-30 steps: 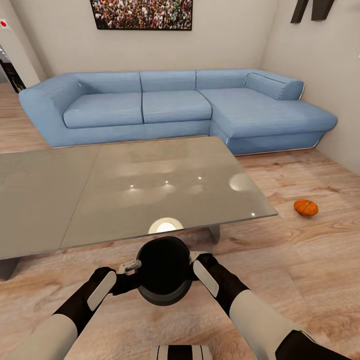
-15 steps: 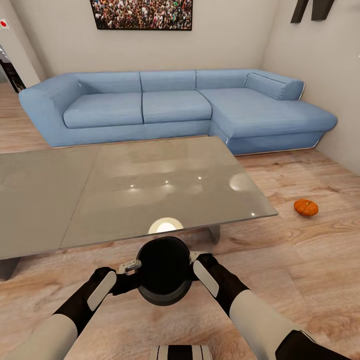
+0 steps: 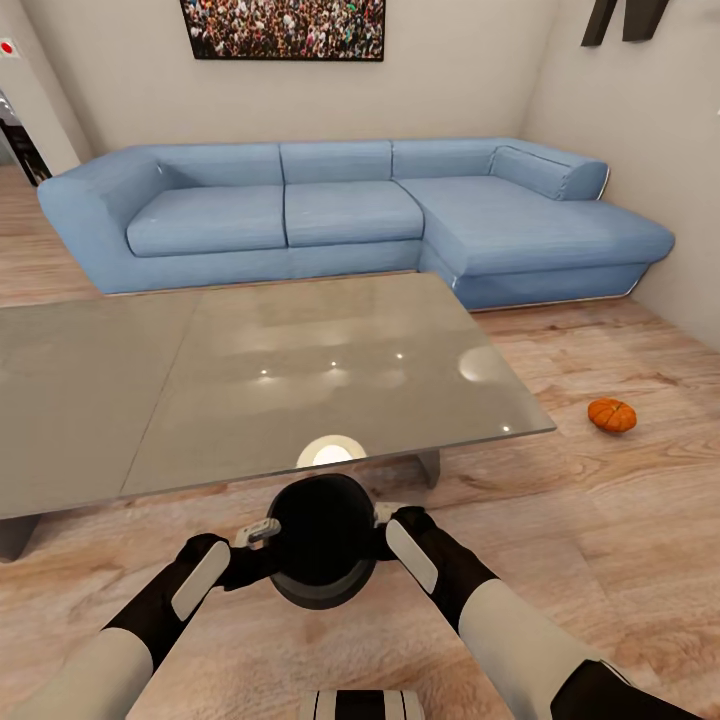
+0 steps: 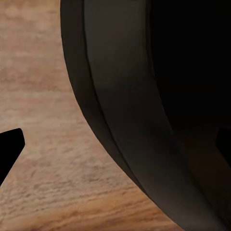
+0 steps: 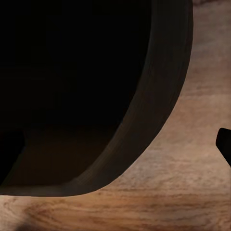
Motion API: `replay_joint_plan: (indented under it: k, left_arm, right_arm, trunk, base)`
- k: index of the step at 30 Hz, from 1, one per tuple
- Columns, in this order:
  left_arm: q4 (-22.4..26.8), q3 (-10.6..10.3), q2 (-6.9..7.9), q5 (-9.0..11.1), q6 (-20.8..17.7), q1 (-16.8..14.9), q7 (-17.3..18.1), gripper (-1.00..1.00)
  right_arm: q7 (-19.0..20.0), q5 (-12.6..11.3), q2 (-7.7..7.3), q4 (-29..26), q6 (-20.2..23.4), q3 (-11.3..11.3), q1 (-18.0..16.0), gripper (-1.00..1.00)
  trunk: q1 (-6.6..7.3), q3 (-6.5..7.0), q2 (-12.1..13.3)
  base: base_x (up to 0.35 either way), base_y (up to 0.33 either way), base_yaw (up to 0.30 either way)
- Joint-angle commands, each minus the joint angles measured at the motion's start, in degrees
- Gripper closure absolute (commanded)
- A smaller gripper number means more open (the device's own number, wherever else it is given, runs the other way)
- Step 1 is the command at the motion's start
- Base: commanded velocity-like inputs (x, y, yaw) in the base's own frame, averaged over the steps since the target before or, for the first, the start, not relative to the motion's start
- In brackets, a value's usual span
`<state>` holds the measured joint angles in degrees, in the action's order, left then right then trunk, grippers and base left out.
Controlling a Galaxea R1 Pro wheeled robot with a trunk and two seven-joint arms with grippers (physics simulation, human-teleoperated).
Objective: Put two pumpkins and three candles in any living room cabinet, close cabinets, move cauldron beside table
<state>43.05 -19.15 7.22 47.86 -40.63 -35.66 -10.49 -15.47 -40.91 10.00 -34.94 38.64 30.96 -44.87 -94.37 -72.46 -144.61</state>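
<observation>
Left tool (image 3: 258, 533) and right tool (image 3: 385, 515) each clamp a wall of the black cauldron (image 3: 322, 540), one on either side, one finger inside the mouth and one outside; the pot sits between them above the wooden floor (image 3: 560, 520). Just beyond the tools lies the near edge of the glossy grey tabletop (image 3: 300, 370). Well off to the right tool's side, a pumpkin (image 3: 611, 415) rests on the floor. Beyond the tabletop stands a blue sofa (image 3: 350, 215).
</observation>
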Motion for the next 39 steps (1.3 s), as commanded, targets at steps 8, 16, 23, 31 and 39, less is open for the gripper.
replay_joint_plan:
  k: [8, 16, 23, 31, 39]
  left_arm:
    - [0.1, -0.4, -0.01, 0.7, -0.1, 0.0, -0.5, -1.00]
    - [0.0, -0.4, -0.23, 0.7, -0.3, 0.0, -0.9, -1.00]
    - [0.0, -0.4, -0.18, 0.7, -0.7, 0.0, -1.1, -1.00]
    - [0.0, -0.4, -0.19, 0.7, -0.8, 0.0, -1.1, -1.00]
    - [0.1, -0.4, -0.19, 0.7, -0.8, 0.0, -1.1, -1.00]
  right_arm:
    - [-0.6, -0.6, 0.00, 0.0, 0.1, 0.1, 0.0, -1.00]
    - [-0.6, -0.6, 0.00, 0.0, 0.0, 0.1, 0.0, -1.00]
    - [-0.6, -0.6, 0.00, 0.0, 0.0, 0.1, 0.0, -1.00]
    - [-0.5, -0.6, 0.00, 0.0, 0.1, 0.1, 0.0, -1.00]
    - [-0.5, -0.6, 0.00, 0.0, 0.0, 0.1, 0.0, -1.00]
  trunk:
    - [0.14, 1.06, 0.0]
    - [0.35, 2.83, 0.2]
    - [0.53, 4.38, 0.2]
    - [0.73, 6.16, 0.4]
    - [0.94, 7.93, 0.5]
  base:
    - [0.000, 0.000, 0.000]
    - [0.000, 0.000, 0.000]
    - [-0.061, 0.000, 0.000]
    - [-0.037, 0.000, 0.000]
    - [-0.138, 0.000, 0.000]
